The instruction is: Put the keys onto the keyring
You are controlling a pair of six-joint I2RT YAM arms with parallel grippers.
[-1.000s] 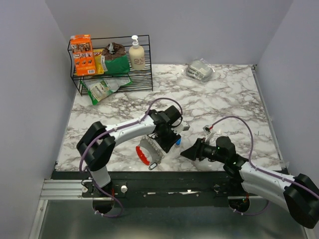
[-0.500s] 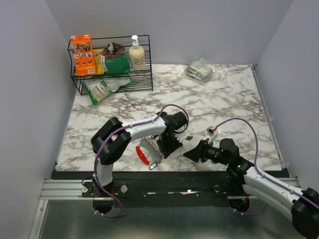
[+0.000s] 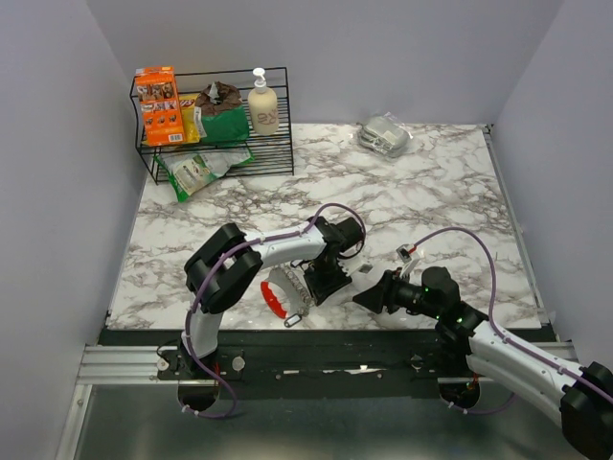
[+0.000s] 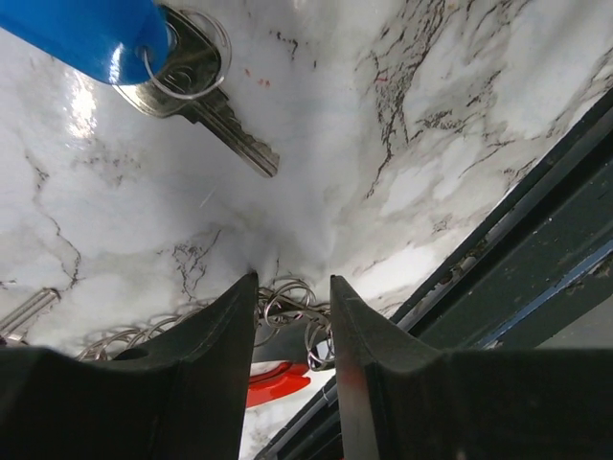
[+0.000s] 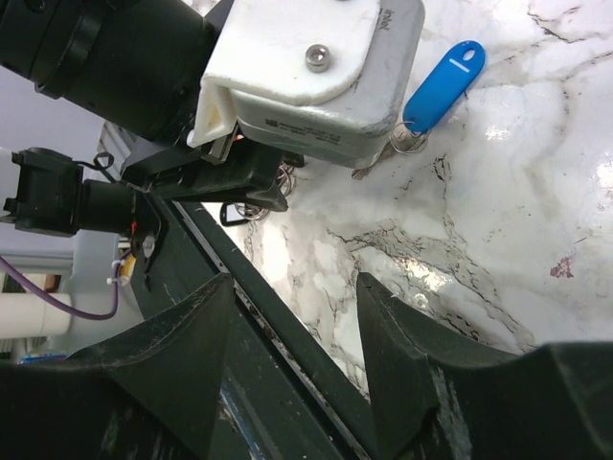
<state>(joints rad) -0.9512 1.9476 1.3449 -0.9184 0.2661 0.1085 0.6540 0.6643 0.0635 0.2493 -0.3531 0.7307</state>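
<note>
Step in hand, by the look of it: securing the ring end of the keyring (image 4: 287, 311) – no key threaded on it yet. Left gripper (image 4: 293, 286) down at the marble table (image 4: 460, 115), fingers half spread, small chain rings lying right in the gap at the tips; cannot tell whether pinched or only straddled. Red clip (image 4: 278, 383) just behind the tips, toward the wrist. Blue key (image 4: 86, 34) tag and silver key (image 4: 225, 120) out ahead of the fingertips, off to one side, joined by a small loop, apart from the chain. Right gripper (image 5: 295, 287) spread wide, holding nothing, aimed at the left gripper from close by; blue key tag ahead of its tips, past the left wrist housing.

Next move likely calls for a firm nip on one ring, then a key lifted by the right and its hole worked onto that ring – fine alignment, tiny parts.

Count: grippers two; keyring one, red clip one; keys one sure, a sliver of metal at the edge of the left wrist view possibly a second
</note>
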